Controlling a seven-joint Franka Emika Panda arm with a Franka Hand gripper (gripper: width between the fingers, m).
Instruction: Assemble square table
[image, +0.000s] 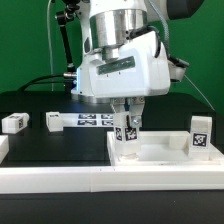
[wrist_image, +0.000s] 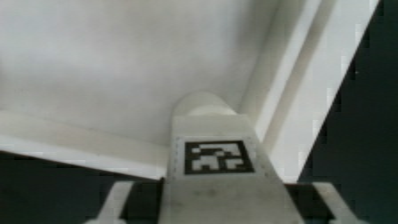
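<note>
Seemingly, leg upright within claw.

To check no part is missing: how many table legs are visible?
4. At the exterior view's left, the outer leg and the inner leg sit on the table; the held leg is in the tool; the corner leg stands on the slab at that view's right.

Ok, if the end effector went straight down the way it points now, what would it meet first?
The leg gripped in the end effector would probably land first on the tabletop, close to its raised rim; how near it already is, I can't tell.
</note>
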